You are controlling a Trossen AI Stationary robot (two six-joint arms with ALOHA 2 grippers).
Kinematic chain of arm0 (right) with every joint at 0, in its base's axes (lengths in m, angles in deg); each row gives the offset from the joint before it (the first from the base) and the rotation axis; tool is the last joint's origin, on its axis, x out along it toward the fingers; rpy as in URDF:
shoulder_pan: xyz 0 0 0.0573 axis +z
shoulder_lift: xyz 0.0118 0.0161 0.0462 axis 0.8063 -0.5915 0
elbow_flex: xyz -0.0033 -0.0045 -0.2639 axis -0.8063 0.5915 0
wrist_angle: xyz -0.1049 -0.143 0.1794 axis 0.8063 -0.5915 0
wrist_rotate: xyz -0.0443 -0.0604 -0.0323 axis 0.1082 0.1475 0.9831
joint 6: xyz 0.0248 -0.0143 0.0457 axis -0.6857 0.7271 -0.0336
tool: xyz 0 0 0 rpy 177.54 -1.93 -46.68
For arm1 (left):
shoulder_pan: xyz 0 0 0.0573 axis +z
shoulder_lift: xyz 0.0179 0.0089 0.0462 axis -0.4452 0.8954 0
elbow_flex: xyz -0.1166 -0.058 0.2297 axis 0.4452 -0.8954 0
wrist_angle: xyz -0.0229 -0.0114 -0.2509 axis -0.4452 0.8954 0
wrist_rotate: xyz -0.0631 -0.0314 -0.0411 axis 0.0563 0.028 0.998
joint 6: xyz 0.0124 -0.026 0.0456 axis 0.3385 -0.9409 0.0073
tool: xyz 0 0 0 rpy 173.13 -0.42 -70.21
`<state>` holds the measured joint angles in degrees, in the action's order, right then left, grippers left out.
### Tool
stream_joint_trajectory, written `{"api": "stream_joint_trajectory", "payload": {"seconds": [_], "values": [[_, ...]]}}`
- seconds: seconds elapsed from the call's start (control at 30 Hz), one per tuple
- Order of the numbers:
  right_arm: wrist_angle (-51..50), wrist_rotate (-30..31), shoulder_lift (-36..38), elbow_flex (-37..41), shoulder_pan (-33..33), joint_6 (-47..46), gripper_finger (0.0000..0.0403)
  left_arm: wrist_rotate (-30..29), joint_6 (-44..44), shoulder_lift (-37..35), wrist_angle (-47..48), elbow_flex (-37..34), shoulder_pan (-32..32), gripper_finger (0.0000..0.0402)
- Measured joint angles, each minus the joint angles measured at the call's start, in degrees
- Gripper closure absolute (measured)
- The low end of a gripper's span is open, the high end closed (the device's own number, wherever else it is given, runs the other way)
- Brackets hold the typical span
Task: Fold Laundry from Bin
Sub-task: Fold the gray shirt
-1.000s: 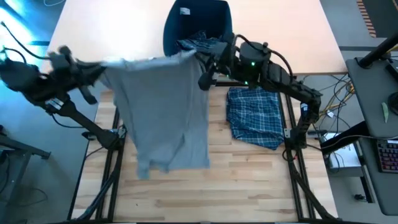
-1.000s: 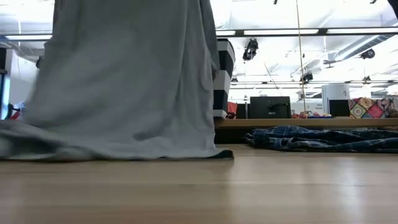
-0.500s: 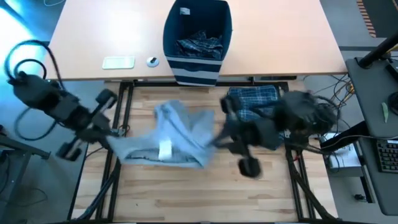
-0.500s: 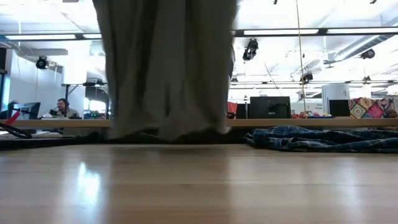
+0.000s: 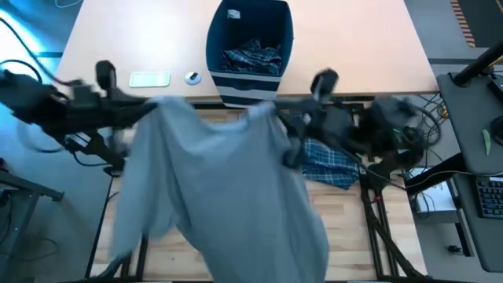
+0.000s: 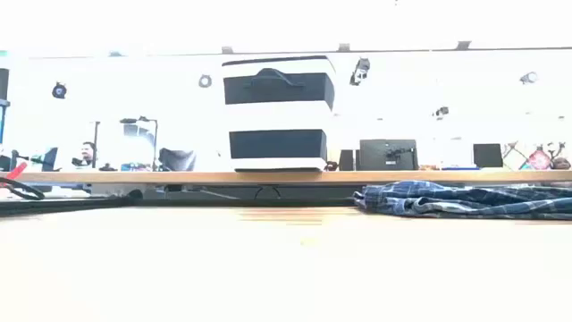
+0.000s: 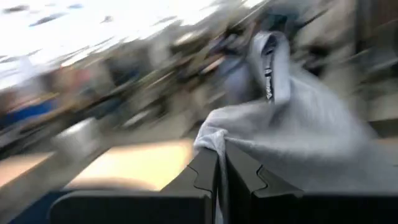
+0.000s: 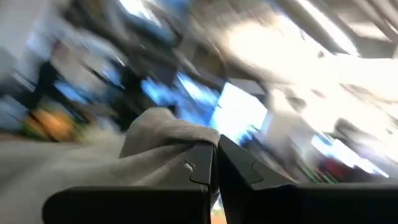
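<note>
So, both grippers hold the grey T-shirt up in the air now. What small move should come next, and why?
Probably lower both arms together and lay the shirt flat on the wooden table. The left gripper and the right gripper are each shut on a corner of the grey T-shirt, which hangs spread between them above the table, beside the plaid garment. Spread like this, it seems ready to be set down for folding.

A pale wooden desk [image 5: 377, 55] carries a navy fabric bin with pale stripes [image 5: 250, 47] at its far middle. A blue-and-white plaid garment [image 6: 465, 199] lies flat on the right side. A small pale flat rectangular object [image 5: 149, 79] and a little round item [image 5: 192, 77] lie left of the bin.
</note>
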<state>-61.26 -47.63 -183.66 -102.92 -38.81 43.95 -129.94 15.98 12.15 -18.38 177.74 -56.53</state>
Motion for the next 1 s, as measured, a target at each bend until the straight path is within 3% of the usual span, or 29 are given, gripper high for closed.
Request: {"api": "stream_joint_trajectory", "payload": {"seconds": [0.07,0.23,0.4,0.53,0.63,0.83,1.0], "values": [[-5.7,3.3,-0.2,0.0,-4.6,-2.8,0.0394,-0.6,-3.0,-0.4,2.4,-2.3,5.3,0.0402],[-21.2,3.5,-0.5,0.5,-17.3,-12.9,0.0394,-0.8,-9.5,-2.2,8.3,-11.1,22.0,0.0402],[-32.4,-0.9,-2.0,2.8,-27.1,-17.1,0.0394,8.5,-11.7,-3.2,9.3,-25.8,39.4,0.0402],[-34.8,-6.4,-3.5,8.6,-31.4,-20.3,0.0394,9.7,-11.8,-4.1,7.6,-39.0,49.6,0.0402],[-34.1,-8.3,-3.8,14.9,-32.7,-22.9,0.0394,10.0,-12.5,-5.4,5.4,-47.4,53.6,0.0402],[-33.5,-8.3,-3.8,25.1,-32.0,-29.0,0.0394,13.6,-14.5,-9.5,0.5,-57.6,54.7,0.0402],[-35.0,-9.7,-3.2,30.7,-29.2,-33.1,0.0394,23.9,-19.4,-13.6,1.4,-61.0,54.2,0.0402]]}}
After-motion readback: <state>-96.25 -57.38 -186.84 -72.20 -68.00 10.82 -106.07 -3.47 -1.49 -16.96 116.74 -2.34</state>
